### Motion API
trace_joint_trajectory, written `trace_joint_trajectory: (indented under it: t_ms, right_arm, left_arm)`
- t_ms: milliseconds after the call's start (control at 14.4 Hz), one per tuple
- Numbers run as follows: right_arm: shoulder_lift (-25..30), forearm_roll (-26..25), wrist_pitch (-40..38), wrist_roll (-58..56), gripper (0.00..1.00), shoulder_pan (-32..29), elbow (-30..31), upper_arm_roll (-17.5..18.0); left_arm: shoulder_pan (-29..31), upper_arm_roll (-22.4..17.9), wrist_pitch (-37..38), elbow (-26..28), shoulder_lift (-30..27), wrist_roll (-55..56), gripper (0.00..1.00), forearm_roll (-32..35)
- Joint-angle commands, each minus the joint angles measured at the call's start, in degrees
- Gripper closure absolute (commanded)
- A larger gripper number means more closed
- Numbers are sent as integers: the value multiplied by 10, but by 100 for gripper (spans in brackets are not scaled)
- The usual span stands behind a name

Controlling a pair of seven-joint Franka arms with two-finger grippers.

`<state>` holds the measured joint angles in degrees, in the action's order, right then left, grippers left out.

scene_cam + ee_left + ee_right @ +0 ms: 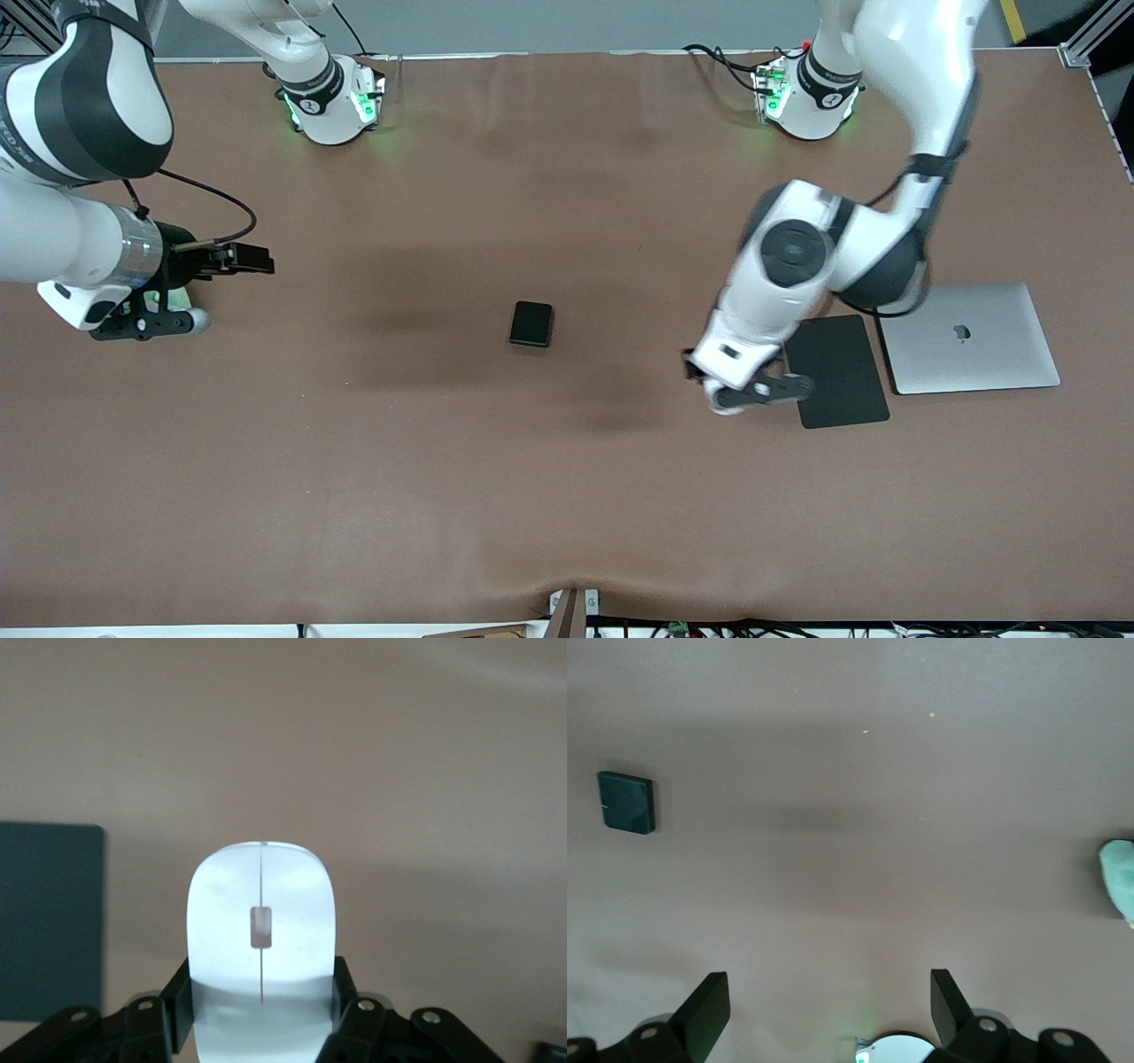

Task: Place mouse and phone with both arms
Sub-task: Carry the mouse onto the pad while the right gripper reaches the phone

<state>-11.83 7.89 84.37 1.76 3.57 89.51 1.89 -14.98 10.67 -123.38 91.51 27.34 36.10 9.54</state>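
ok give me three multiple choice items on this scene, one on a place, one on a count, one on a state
1. Where does the phone lie?
A. on the mouse pad
B. on the bare table, mid-table
C. on the laptop

2. How many robot arms are in the front view?
A. one
B. two
C. three

3. What state is the left gripper in?
A. open and empty
B. shut on the phone
C. shut on the mouse

Answers:
1. B: the phone sits alone on the brown table, apart from the mouse pad and laptop.
2. B: two bases glow green.
3. C: the left wrist view shows its fingers clamping the mouse; the right gripper is open, empty.
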Motion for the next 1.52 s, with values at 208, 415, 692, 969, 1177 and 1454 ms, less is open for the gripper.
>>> trace_joint_trajectory:
  t_ms: [208,415,692,969,1177,1454]
  right_arm:
    - [-26,21,32,85,0,55,-1,-1]
    - [-36,23,60,119,0,88,9,-1]
    - [-60,25,84,162,0,122,10,-1]
    - [-88,53,119,205,0,158,9,-1]
    - [-108,54,157,235,0,181,9,-1]
    - [-127,71,200,237,0,207,10,-1]
  left_arm:
    - [126,8,1,81,-58,-111,100,12]
    - [176,8,-5,108,-69,-146,100,13]
    - [205,9,-31,149,-77,-159,100,13]
    - [208,8,-105,206,-78,-160,100,13]
    - [208,7,-169,242,-63,-164,100,14]
    - [208,6,-233,268,-33,-167,100,17]
